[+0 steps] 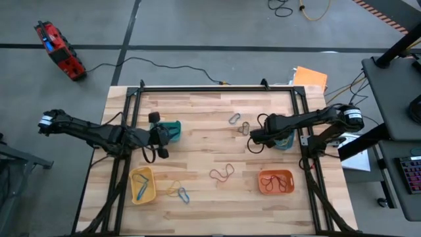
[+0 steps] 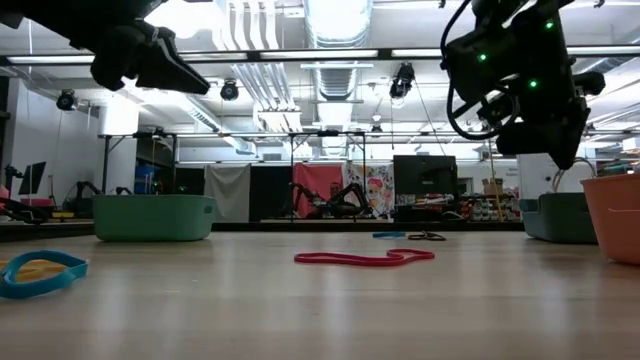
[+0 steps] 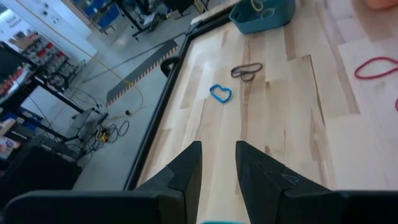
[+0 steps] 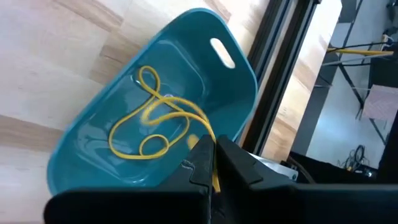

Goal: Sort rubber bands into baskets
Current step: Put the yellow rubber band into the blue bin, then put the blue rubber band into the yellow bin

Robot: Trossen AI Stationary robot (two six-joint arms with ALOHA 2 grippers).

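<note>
Yellow rubber bands (image 4: 155,124) lie in the blue basket (image 4: 205,56), the right hand (image 4: 208,163) pinched shut above them. Left hand (image 3: 217,165), fingers slightly parted, hovers above the teal-green basket (image 1: 172,129) on the counter (image 1: 204,141).

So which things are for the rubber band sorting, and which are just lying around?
For the job: teal basket, blue basket, yellow basket, orange basket; red band, blue band, yellow band in the right gripper.
Just lying about: red tool, orange sheet, floor cables.
</note>
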